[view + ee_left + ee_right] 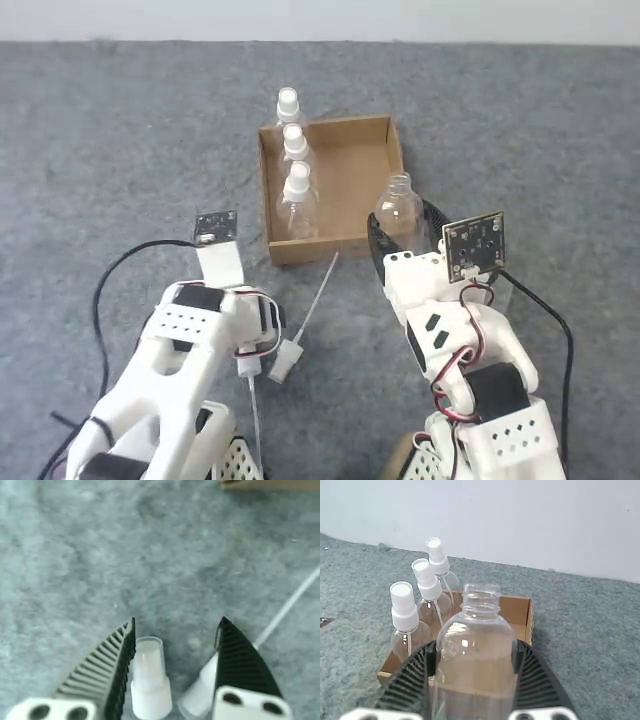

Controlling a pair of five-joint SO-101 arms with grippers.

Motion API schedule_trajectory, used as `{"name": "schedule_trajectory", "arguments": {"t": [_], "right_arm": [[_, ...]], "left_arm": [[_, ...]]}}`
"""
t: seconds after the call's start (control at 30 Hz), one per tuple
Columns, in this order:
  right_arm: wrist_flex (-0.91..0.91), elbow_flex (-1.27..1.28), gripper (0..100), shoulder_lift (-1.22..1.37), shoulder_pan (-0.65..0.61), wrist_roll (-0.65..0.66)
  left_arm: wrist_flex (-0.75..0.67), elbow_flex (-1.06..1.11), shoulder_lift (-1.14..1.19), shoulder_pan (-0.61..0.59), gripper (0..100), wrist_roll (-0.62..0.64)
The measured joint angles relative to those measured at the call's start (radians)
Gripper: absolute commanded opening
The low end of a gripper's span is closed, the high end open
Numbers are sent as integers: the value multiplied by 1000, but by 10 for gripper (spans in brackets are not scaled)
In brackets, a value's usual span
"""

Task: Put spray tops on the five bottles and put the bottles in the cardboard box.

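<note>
Clear plastic bottle point(475, 652), with no top on its neck, is clamped upright between your right jaws, which are closed on its body from both sides. In the high view it stands at the corner of the cardboard box point(310, 248) nearest the right arm. Whether it hangs over the side wall or just outside it cannot be told.

Your left jaws are open and pointed down at the desk point(120, 150), a grey, carpet-like surface. A white spray top point(148, 677) lies between them, just beside one ribbed jaw and apart from the other. A second spray top point(200, 696) lies partly behind the other jaw. Its thin tube point(287, 607) runs across the desk towards the front wall of the box.

Three bottles fitted with spray tops stand in a row along the box wall on the left arm's side:
- The near bottle point(298, 205) is upright inside the box.
- The middle bottle point(295, 150) is upright inside the box.
- The far bottle point(287, 105) rises at the back edge. Whether its base is inside cannot be told.

A black cable point(110, 290) curves over the desk beside the left arm.
</note>
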Motion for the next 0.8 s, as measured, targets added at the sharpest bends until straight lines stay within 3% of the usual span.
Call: {"name": "schedule_trajectory", "arguments": {"t": [0.23, 0.4, 0.7, 0.8], "right_arm": [[0, 0, 20, 0, 0, 0], [0, 0, 20, 0, 0, 0], [0, 0, 20, 0, 0, 0], [0, 0, 20, 0, 0, 0]], "left_arm": [[48, -74, 0, 21, 243, 18], [166, -104, 0, 21, 243, -66], [176, -104, 0, -71, 237, -152], [144, -91, 0, -72, 172, -176]]}}
